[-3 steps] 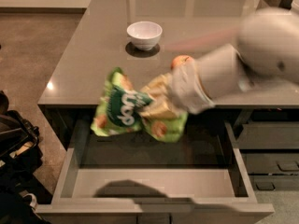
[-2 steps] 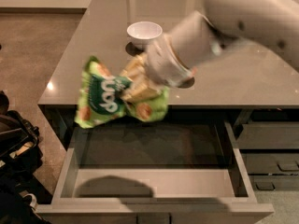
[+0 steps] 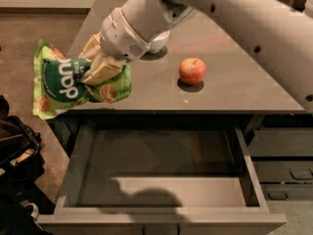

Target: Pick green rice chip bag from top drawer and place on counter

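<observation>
The cream-coloured fingers [image 3: 108,68] of the gripper [image 3: 100,71] are clamped on the crinkly light-green rice chip bag [image 3: 61,84], pinching its right side. The pouch hangs in the air at the left of the frame, over the left edge of the glossy grey-brown stone counter [image 3: 234,87]. The thick white arm [image 3: 220,9] runs off to the upper right. A round white bowl [image 3: 160,39] peeks out behind it, and a red apple [image 3: 192,71] sits on the counter near centre. Below, the wide grey top drawer [image 3: 73,165] stands pulled open across the lower frame
</observation>
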`<state>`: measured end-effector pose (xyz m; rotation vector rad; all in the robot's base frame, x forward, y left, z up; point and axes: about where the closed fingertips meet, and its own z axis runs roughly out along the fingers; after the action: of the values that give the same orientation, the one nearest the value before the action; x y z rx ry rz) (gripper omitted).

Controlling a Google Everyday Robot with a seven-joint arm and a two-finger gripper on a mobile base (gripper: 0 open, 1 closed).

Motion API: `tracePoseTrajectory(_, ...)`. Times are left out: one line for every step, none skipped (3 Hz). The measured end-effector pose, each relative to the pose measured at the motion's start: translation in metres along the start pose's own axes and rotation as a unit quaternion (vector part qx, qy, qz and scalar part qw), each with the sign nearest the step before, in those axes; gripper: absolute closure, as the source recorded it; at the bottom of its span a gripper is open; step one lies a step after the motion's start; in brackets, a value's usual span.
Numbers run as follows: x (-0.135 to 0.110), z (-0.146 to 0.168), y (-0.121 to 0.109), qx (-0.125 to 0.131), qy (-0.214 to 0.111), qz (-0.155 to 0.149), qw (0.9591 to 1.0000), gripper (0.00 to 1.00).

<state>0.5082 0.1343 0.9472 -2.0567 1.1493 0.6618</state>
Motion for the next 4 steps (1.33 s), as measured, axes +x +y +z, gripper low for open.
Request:
tracePoseTrajectory(-0.001, 0.000, 0.000, 0.001, 0.000, -0.001, 1.0000, 1.00)
tracePoseTrajectory(0.020, -0.019, -0.012, 0.004, 0.005, 0.016, 0.9999, 1.00)
tracePoseTrajectory(0.052, -0.048, -0.032, 0.001, 0.023, 0.037, 0.9991, 1.00)
tracePoseTrajectory(0.083, -0.069, -0.055, -0.004, 0.029, 0.049, 0.9984, 1.00)
